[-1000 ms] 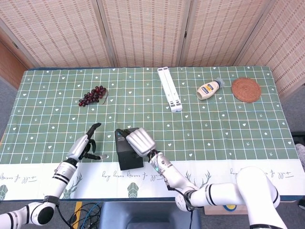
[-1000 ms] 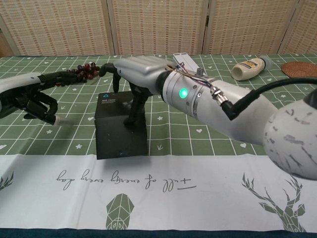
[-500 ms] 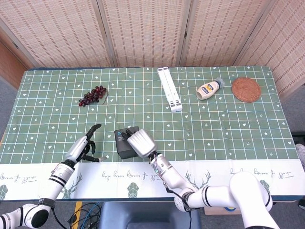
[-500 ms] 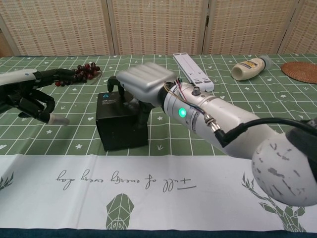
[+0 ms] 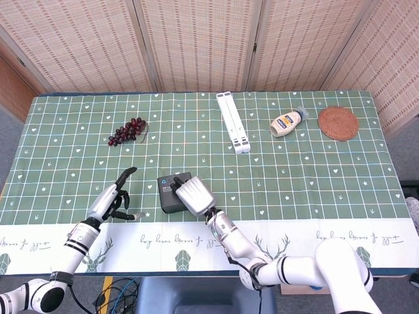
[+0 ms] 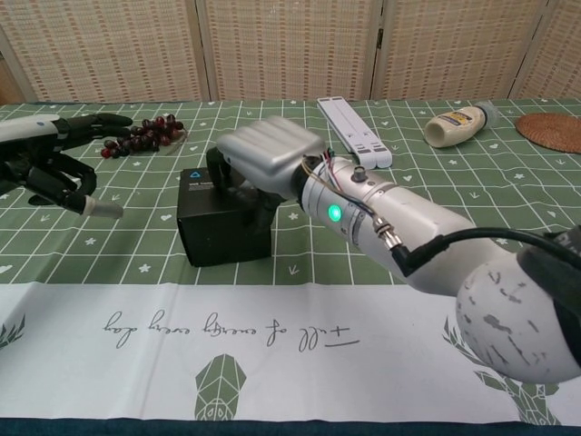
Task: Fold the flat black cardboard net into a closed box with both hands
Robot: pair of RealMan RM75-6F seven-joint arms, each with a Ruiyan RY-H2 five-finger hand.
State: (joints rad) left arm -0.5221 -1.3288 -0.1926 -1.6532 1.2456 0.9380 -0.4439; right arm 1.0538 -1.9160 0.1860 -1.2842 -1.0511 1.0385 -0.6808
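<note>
The black cardboard box (image 5: pixel 169 197) stands folded up on the green checked cloth, near the white front strip; in the chest view the box (image 6: pixel 218 232) shows a small logo on its top. My right hand (image 5: pixel 194 197) lies over its top right, fingers curled over its top and thumb down its side, gripping it; the same right hand (image 6: pixel 269 156) hides the box's right part. To the left of the box my left hand (image 5: pixel 115 201) hovers apart from it, fingers spread and holding nothing. The left hand (image 6: pixel 53 169) sits at the far left of the chest view.
At the back left lies a bunch of dark grapes (image 5: pixel 127 131). A white folded stand (image 5: pixel 233 122) is at the back centre, with a mayonnaise bottle (image 5: pixel 287 122) and a woven coaster (image 5: pixel 338 122) to its right. The white front strip's edge runs close below the box.
My right hand has shifted the box a little away from the front edge and settled lower over it. The left hand has risen a little and stays to the left, away from the box.
</note>
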